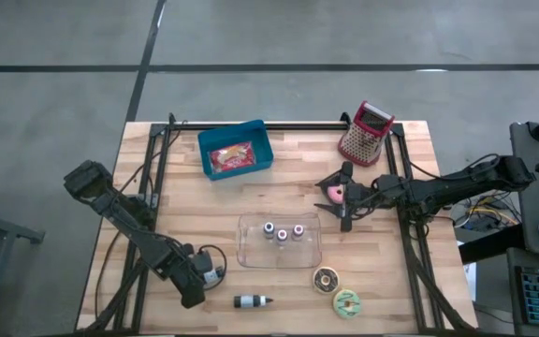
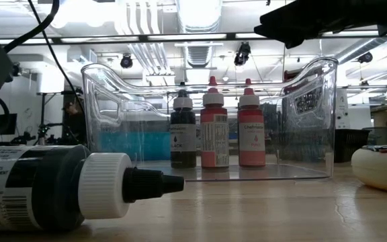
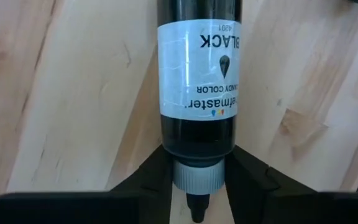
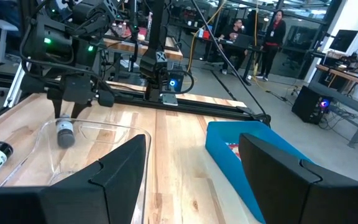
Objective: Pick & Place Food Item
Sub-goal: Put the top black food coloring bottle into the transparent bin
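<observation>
A black food-colour bottle [image 3: 201, 81] with a white label lies on the wood, its white cap [image 3: 197, 177] between the fingers of my left gripper [image 3: 197, 186]. That gripper [image 1: 204, 278] points down near the table's front left and is shut on the bottle. A second black bottle [image 1: 251, 301] lies on its side near the front edge, untouched. My right gripper [image 1: 342, 197] hovers open, level, right of centre, with a pink donut [image 1: 330, 194] on the table beside it. A brown donut [image 1: 326, 279] and a green one [image 1: 347, 301] lie flat at the front right. My left gripper pinches the bottle's cap end [image 3: 197, 171] between its two fingers, one on each side of the white cap. The fingers come steeply from above and lie across the bottle. The bottle's body stretches away from them along the wood.
A clear bin [image 1: 279, 241] holding three small bottles stands mid-table. A blue bin [image 1: 237, 150] with a red packet stands at the far left. A red grater [image 1: 365, 133] stands at the far right. Black rails run along the table's sides. People stand in the room beyond.
</observation>
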Robot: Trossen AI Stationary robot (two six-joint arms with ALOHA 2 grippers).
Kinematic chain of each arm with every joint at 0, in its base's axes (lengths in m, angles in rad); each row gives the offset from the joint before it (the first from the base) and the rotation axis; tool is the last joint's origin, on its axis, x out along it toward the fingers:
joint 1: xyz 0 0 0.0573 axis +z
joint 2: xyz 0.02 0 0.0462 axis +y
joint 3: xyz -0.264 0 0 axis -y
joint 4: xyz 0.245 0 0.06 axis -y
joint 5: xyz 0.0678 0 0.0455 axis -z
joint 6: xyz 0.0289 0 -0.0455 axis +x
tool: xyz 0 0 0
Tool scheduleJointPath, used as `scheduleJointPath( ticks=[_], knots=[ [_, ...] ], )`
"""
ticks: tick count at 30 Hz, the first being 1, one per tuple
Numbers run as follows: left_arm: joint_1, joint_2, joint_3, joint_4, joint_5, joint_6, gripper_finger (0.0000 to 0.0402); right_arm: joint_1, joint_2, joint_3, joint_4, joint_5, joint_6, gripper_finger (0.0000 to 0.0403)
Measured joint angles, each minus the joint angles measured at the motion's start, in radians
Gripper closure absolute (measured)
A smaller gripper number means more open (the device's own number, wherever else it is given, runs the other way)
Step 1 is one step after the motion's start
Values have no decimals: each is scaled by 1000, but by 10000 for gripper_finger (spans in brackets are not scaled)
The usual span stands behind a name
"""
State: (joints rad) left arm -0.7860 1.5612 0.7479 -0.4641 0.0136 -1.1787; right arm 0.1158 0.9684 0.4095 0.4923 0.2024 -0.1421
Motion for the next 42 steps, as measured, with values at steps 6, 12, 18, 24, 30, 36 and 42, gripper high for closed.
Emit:
scheduleJointPath(
  ticks=[6, 12, 18, 24, 30, 36, 42],
  knots=[
    [0, 0, 0, -1, 18, -1, 295, 0, 0, 0, 0, 0, 0, 152],
    [6, -2, 3, -17, 93, -14, 295, 0, 0, 0, 0, 0, 0, 152],
    [11, -2, 81, -241, 152, -24, 295, 0, 0, 0, 0, 1, 0, 152],
    [28, -2, 215, -525, 144, 11, 295, 0, 0, 0, 0, 1, 0, 152],
    [50, -2, 367, -788, 42, 47, 295, 0, 0, 0, 0, -32, 8, 152],
    [81, -2, 516, -985, -77, 98, 295, 0, 0, 0, 15, -114, 31, 152],
    [142, -2, 625, -1036, -230, 217, 295, 0, 62, 0, 102, -198, 46, 152]
  ],
)
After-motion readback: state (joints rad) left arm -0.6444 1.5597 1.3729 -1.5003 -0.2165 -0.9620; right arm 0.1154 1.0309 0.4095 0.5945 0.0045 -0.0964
